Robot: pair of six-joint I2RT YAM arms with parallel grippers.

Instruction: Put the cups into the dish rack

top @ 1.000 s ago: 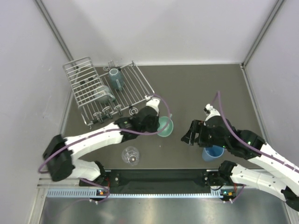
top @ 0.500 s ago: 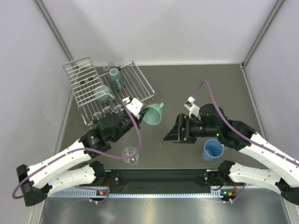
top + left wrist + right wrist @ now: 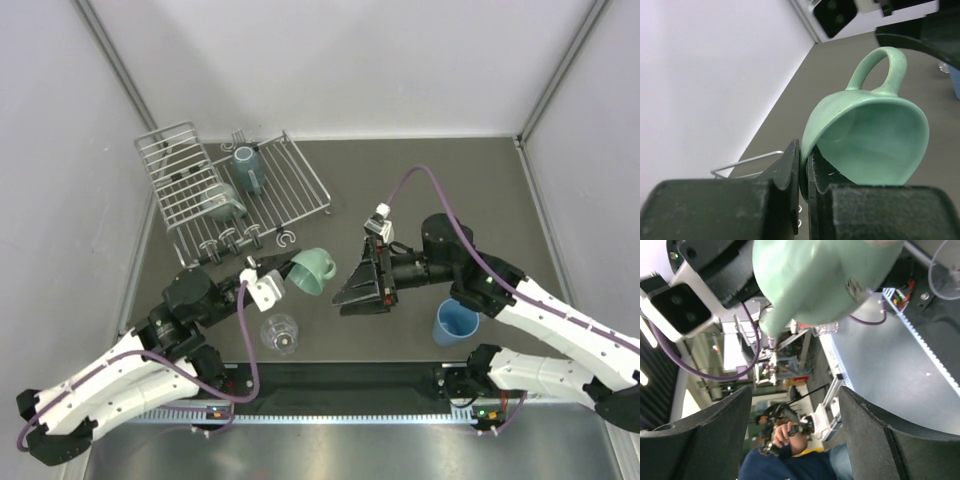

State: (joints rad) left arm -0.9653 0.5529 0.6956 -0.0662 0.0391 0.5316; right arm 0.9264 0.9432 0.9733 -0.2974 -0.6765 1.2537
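- The left gripper [image 3: 804, 160] is clamped on the rim of the mint-green mug [image 3: 870, 135]. One finger is inside the wall and one outside, and the mug hangs in the air just ahead of the fingertips, lying on its side.
- The pinch covers only a thin strip of smooth wall. A knock or a fast wrist turn could make the mug pivot or slide out and drop to the table [image 3: 420, 200] below.
- The mug's handle [image 3: 880, 67] sticks out on the far side from the left fingers, toward the right gripper [image 3: 350, 285]. That gripper stands just beyond the mug with its jaws spread wide and nothing between them.
- If this is a handover, the right fingers could strike the handle or base first and lever the mug out of the pinch. Letting go before the other grip is firm would drop it.
- A clear glass [image 3: 280, 333] stands below and just behind the left gripper, where a falling mug or a low elbow could tip it.
- The blue tumbler [image 3: 456, 322] sits behind the right gripper under its forearm, so a backward pull may knock it.
- The dish rack [image 3: 300, 190] lies well ahead of the left gripper, with a grey-teal mug [image 3: 246, 168] already on it. A careless placement could hit that mug.
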